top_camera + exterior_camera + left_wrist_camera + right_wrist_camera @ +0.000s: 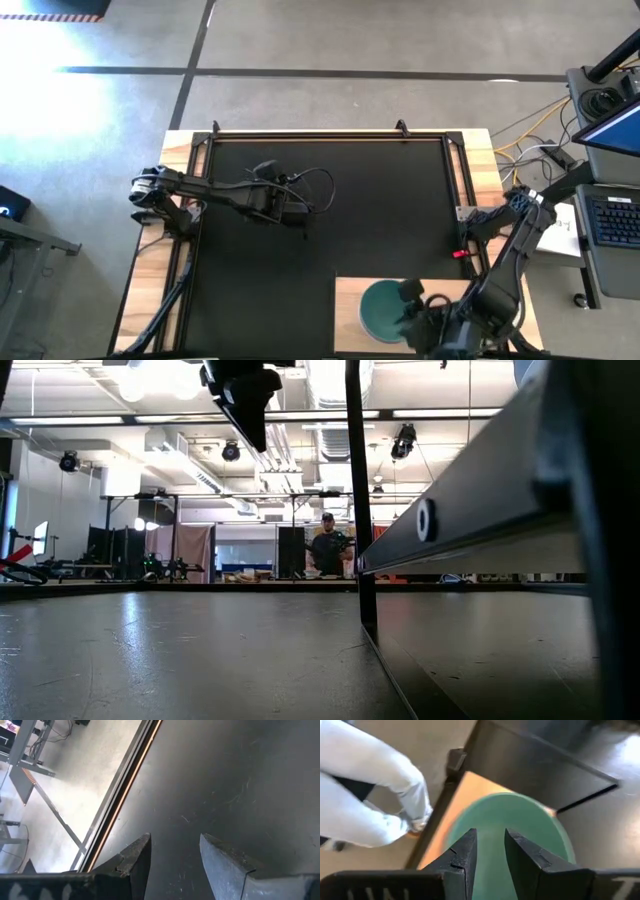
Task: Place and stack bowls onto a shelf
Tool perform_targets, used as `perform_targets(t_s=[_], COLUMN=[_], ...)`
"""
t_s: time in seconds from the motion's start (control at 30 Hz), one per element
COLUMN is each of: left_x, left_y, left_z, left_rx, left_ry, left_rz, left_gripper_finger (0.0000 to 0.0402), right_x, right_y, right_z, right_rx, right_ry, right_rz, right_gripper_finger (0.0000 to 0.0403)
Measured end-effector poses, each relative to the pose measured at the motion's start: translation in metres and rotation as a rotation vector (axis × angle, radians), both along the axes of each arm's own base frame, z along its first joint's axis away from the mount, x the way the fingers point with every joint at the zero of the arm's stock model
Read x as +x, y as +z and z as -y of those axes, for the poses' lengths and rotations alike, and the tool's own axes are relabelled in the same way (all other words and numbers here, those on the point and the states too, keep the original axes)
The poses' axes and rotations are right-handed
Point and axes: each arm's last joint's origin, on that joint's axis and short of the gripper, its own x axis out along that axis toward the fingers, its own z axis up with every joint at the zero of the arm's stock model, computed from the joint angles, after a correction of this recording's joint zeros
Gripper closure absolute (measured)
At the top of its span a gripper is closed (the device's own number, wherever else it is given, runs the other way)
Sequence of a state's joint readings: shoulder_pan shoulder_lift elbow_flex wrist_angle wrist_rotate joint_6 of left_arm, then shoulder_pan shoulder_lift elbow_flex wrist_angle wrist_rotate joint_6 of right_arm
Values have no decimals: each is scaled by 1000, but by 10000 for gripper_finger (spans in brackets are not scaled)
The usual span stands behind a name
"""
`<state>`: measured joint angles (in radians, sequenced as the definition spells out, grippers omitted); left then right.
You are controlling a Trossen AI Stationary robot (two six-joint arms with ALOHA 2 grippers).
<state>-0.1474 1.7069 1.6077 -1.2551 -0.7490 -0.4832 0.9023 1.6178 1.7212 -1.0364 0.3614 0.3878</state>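
A teal-green bowl (378, 312) (525, 815) stands by its base on the light wooden shelf (345, 300) (462, 787) at the table's near edge, right of the middle. My right gripper (407, 293) (490, 840) hangs open just above the bowl's right side, with nothing between its fingers. My left gripper (303, 222) (175, 845) is open above the bare black mat (380, 200), left of the middle. No other bowl shows.
A black frame rail (330, 135) runs along the mat's far edge. A person's legs in pale trousers (365, 785) stand close beside the shelf's corner. A laptop (615, 215) and cables lie beyond the table's right edge. The mat between the arms lies bare.
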Motion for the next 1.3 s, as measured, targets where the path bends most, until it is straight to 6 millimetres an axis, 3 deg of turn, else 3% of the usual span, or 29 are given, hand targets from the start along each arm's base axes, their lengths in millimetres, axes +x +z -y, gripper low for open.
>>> perform_targets(t_s=[0.2, 0.4, 0.57, 0.8, 1.03, 1.3], left_x=[0, -1, -2, -5, -5, -4], left_y=[0, -2, -7, -19, -28, -28], left_z=[0, 0, 0, -2, -11, -25], left_rx=[1, 4, 7, 15, 40, 64], left_ry=[0, -1, -1, 3, 37, 78], left_rz=[-5, -12, -35, -73, -77, -77], left_gripper_finger=[248, 248, 248, 248, 248, 248], right_x=[-3, -8, -21, -52, -76, -92], right_y=[5, -1, -15, -40, -68, -102], right_z=[35, 81, 132, 193, 225, 251], right_rx=[-40, 14, 73, 126, 108, 73], right_ry=[-2, 70, 81, -32, -111, -261], right_rz=[72, 311, 476, 675, 845, 893], right_gripper_finger=[319, 317, 321, 316, 316, 316])
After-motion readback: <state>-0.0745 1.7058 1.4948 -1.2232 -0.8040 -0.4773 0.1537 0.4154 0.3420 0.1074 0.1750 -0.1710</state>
